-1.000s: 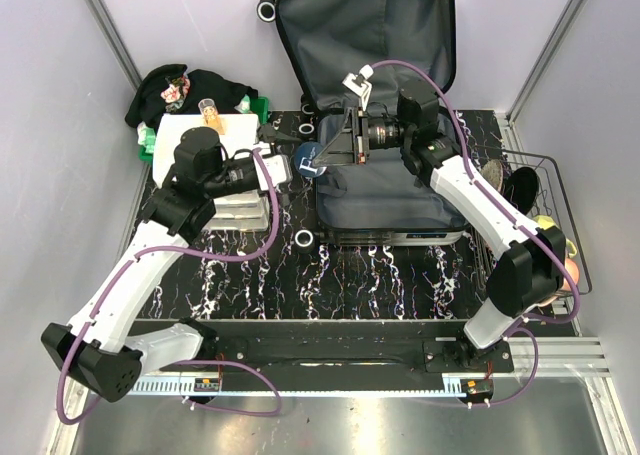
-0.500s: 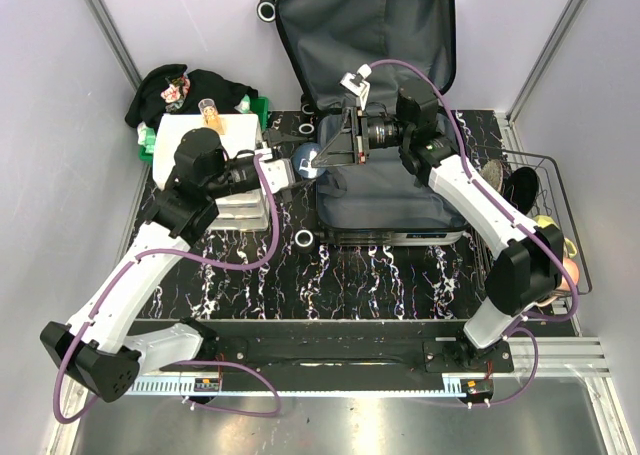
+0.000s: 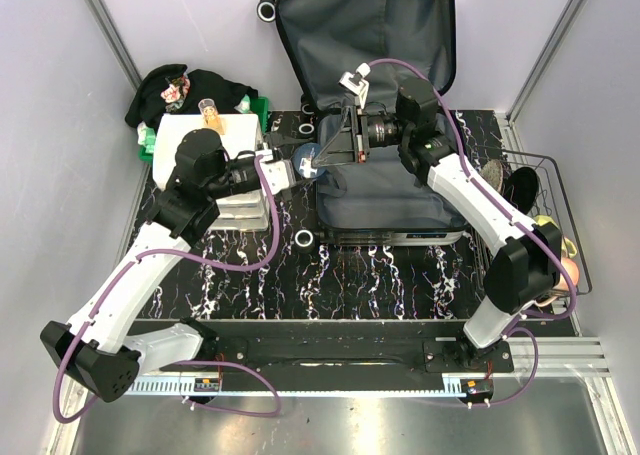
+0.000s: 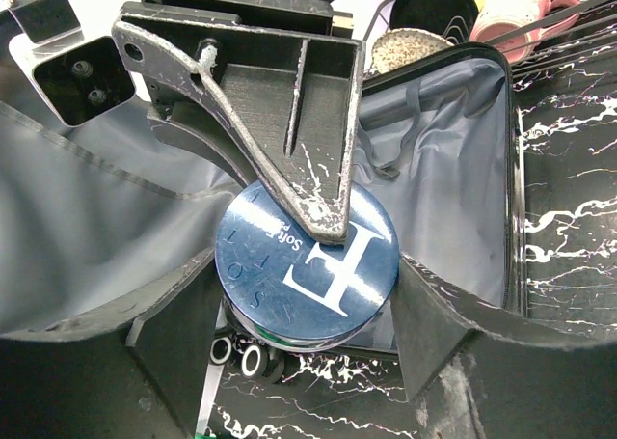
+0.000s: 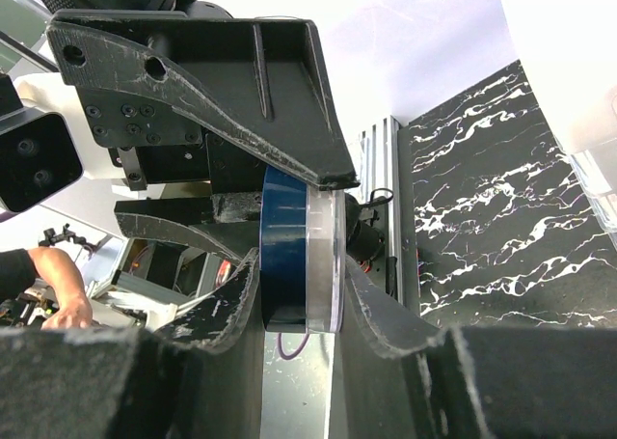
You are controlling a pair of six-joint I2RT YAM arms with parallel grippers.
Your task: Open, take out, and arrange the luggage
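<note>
Two tools hold one round blue tin (image 3: 306, 158) just above the left rim of the luggage (image 3: 385, 200). The right tool (image 5: 301, 265) pinches the tin's flat faces, with one finger across the lid and its white "F" lettering and the other finger behind. The left tool (image 4: 307, 270) reaches in from the left of the luggage. Its fingers press the tin's rim on opposite sides, so it too is closed on the tin. The tin stands on edge, held off the bench (image 3: 380, 265).

The luggage lies open mid-bench. Its base is flat with grey lining showing, its lid leans upright at the back wall, and white wheels sit along its left side. Left of the luggage is a white drawer unit (image 3: 185, 130) with black clothing (image 3: 200, 87) heaped behind it. Right of the luggage stands a wire basket (image 3: 540, 157) holding dishes.
</note>
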